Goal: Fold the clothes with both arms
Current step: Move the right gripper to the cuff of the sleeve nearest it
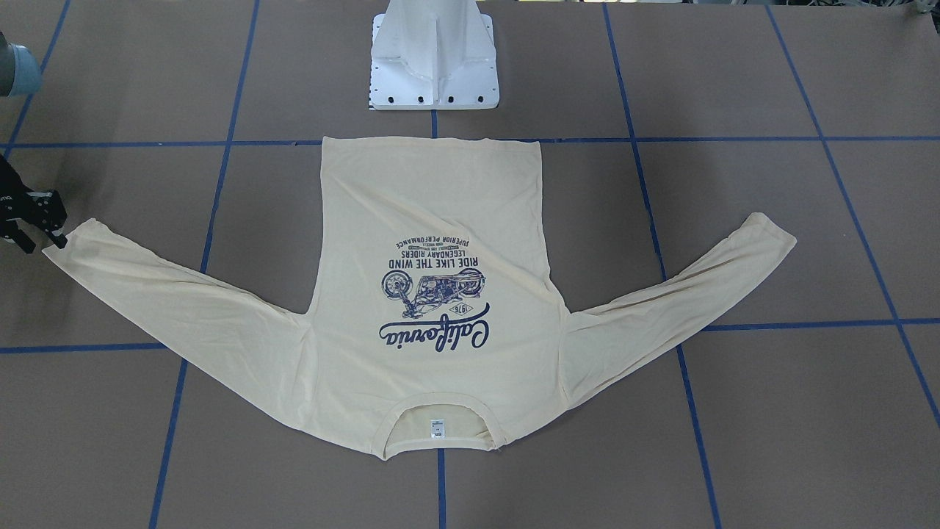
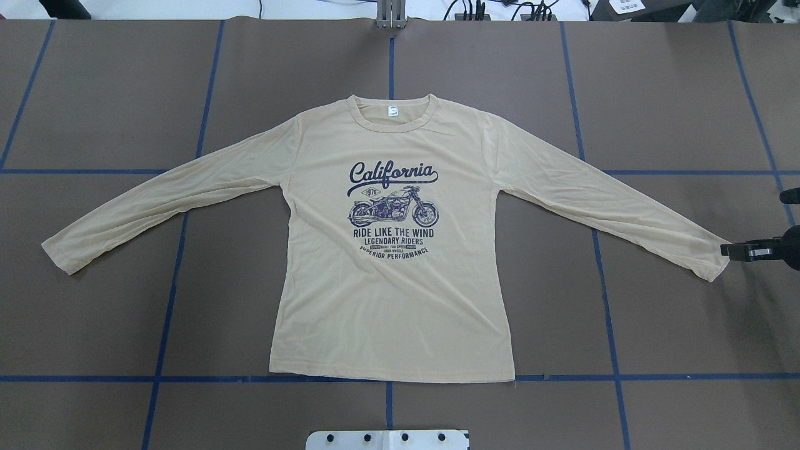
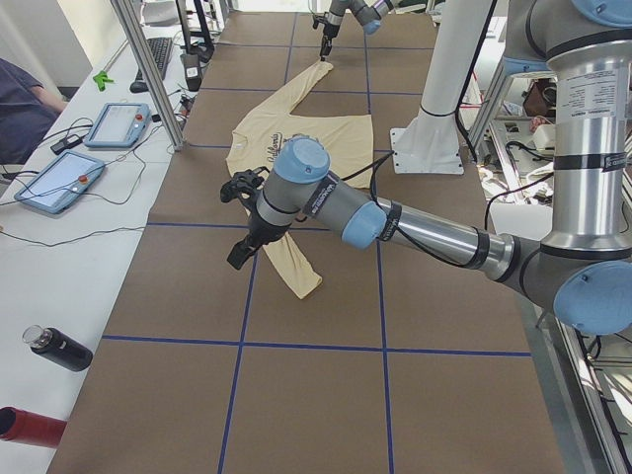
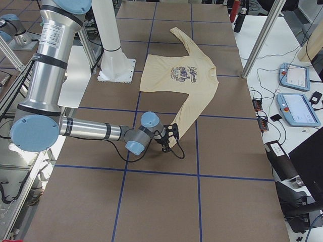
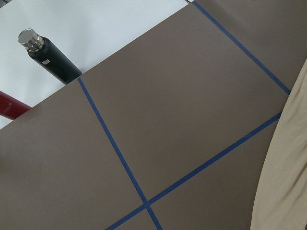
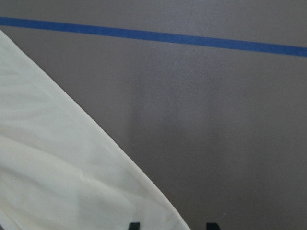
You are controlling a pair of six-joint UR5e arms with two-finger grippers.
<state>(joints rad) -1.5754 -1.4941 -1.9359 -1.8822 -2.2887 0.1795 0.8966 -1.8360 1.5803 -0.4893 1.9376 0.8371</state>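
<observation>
One pale cream-yellow long-sleeved T-shirt [image 2: 387, 312] is lying flat and print-up on the brown table [image 2: 687, 94]. In the overhead view its neck is pointing to 12 o'clock, its hem to 6, and its sleeves are reaching toward 8 and 4. The right gripper [image 2: 725, 250] is sitting at 3 o'clock, low over the table, its fingers [image 6: 134, 225] standing apart with the cuff [image 2: 712, 259] just beside them. The left gripper [image 3: 240, 257] is hanging near the other sleeve; whether its fingers are spread I cannot tell.
</observation>
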